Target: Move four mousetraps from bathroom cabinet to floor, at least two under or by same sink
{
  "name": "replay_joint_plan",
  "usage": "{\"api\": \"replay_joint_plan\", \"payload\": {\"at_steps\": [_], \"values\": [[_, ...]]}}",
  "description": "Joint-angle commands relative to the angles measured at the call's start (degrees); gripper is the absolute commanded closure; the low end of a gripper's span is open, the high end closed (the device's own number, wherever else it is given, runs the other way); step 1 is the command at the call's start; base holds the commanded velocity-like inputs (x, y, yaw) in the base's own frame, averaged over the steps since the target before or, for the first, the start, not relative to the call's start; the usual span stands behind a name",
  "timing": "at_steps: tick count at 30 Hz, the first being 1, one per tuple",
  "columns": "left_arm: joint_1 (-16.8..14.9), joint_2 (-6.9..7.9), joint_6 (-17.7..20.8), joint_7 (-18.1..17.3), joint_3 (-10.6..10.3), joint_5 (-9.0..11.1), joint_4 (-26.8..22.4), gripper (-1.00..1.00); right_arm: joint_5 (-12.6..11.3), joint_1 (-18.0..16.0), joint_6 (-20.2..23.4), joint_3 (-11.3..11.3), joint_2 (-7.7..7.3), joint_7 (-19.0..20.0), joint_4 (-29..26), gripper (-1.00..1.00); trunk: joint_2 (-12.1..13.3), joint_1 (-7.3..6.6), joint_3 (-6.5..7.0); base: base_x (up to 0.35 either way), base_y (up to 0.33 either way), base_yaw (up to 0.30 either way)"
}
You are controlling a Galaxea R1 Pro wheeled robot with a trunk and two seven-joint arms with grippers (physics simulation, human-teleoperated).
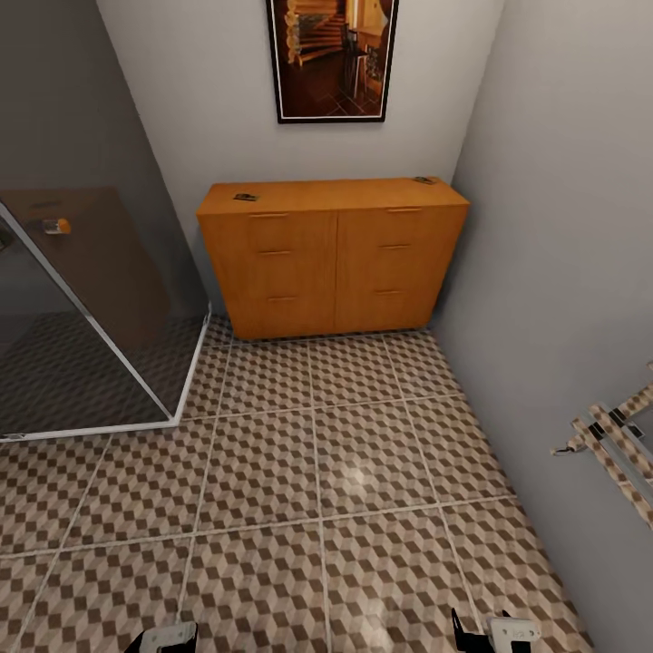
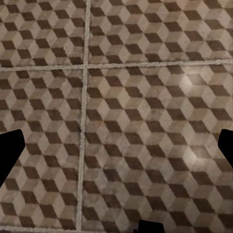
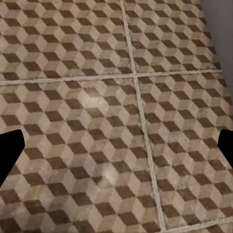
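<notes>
The orange-brown cabinet (image 1: 331,258) stands against the far wall, its drawers closed. One small dark mousetrap (image 1: 246,197) lies on its top near the left end, and another mousetrap (image 1: 423,180) lies at the right rear corner. My left gripper (image 1: 168,638) and right gripper (image 1: 494,631) hang low at the near edge of the head view, far from the cabinet. In the wrist views the left gripper (image 2: 116,145) and the right gripper (image 3: 116,148) are open over the bare cube-patterned bathroom floor (image 1: 317,472). The sink is out of view.
A glass shower enclosure (image 1: 91,317) with a white frame takes up the left side. A grey wall (image 1: 562,272) closes the right side, with a patterned towel rack (image 1: 617,444) sticking out of it. A framed picture (image 1: 331,59) hangs above the cabinet.
</notes>
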Motion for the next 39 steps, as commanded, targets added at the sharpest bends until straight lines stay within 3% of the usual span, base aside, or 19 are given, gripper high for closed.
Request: {"api": "replay_joint_plan", "payload": {"at_steps": [1,39], "values": [[-0.09,0.0,-0.34,-0.07,0.17,0.1,0.22,-1.0,-0.57,-0.03,-0.15,0.53,0.0,-0.09,0.03,-1.0,-0.02,0.0,-0.04,0.0,0.0,0.0],[-0.09,0.06,-0.34,-0.07,0.17,0.08,0.22,-1.0,-0.49,-0.03,-0.23,0.51,0.0,-0.09,0.03,-1.0,-0.02,0.0,-0.04,0.0,0.0,0.0]]}}
